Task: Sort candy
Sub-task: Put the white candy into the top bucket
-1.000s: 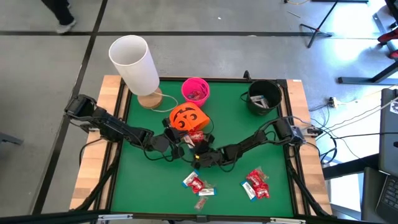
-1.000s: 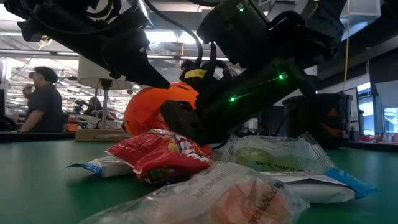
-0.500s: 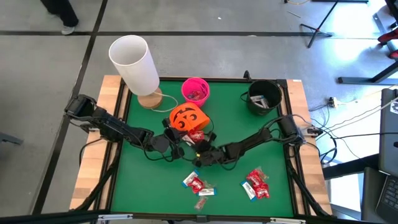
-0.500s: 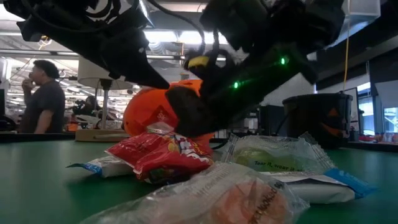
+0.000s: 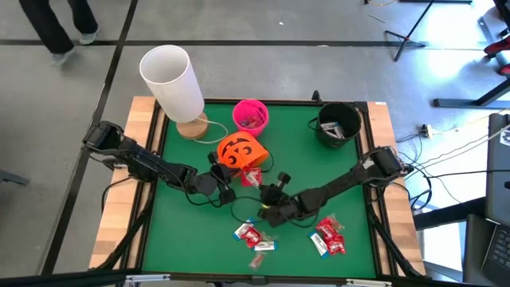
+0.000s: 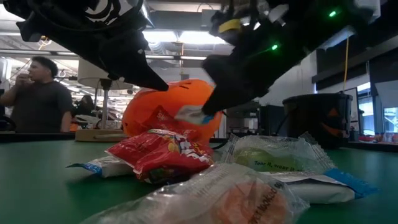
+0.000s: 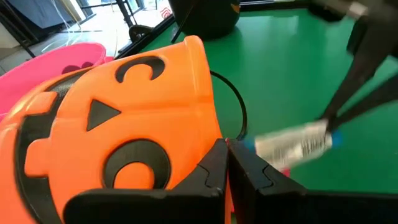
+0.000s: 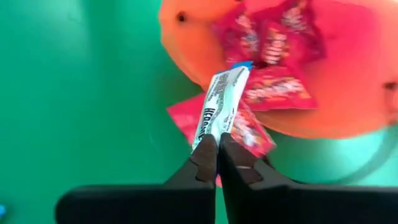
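Your right gripper point(image 8: 217, 146) is clamped on a silver candy point(image 8: 217, 106), lifted at 5 o'clock of the orange bucket point(image 5: 239, 150). Left gripper point(image 7: 227, 163) closed on the orange bucket's rim, holding it. Next: carry to the matching bucket, probably black point(image 5: 338, 123).

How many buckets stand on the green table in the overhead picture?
3: the orange bucket near the middle, the pink bucket just behind it, and the black bucket at the back right corner.

Bright even overhead light, sunlit glare at far right floor, motion blur in low view, wrist views soft
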Robot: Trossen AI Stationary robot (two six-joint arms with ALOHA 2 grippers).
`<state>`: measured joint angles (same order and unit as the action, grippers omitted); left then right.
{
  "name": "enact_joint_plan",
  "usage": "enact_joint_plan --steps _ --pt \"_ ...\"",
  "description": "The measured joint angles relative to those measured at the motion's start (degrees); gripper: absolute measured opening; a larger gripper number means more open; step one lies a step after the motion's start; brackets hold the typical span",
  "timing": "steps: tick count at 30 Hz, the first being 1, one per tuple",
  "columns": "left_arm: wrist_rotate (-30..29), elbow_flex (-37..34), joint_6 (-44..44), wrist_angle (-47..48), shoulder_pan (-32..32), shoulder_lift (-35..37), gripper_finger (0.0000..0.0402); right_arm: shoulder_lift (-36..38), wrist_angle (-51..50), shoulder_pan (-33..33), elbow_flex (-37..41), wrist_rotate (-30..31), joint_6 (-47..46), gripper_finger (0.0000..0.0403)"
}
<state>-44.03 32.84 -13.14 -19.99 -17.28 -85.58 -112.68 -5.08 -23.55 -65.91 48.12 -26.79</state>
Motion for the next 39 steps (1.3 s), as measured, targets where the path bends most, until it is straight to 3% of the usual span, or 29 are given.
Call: enact_joint_plan --steps 10,24,30,39 --pt "0.11 0.00 0.00 -0.02 0.00 0.00 0.0000 7.69 -19.84 -2.10 0.02 7.88 -9.85 0.0000" --pt "1.43 0.00 -0.24 -0.07 0.00 -0.02 0.0000 26.04 -62.11 -0.91 0.00 16.71 -35.81 0.0000" --pt "1.67 0.00 -0.26 -0.20 0.01 -0.02 0.0000 32.29 -74.09 4.98 0.00 15.09 -43.40 0.0000" --pt "2.55 0.00 -0.35 -0.20 0.02 -0.02 0.0000 34.56 -79.21 22.75 0.00 5.43 -35.09 0.0000"
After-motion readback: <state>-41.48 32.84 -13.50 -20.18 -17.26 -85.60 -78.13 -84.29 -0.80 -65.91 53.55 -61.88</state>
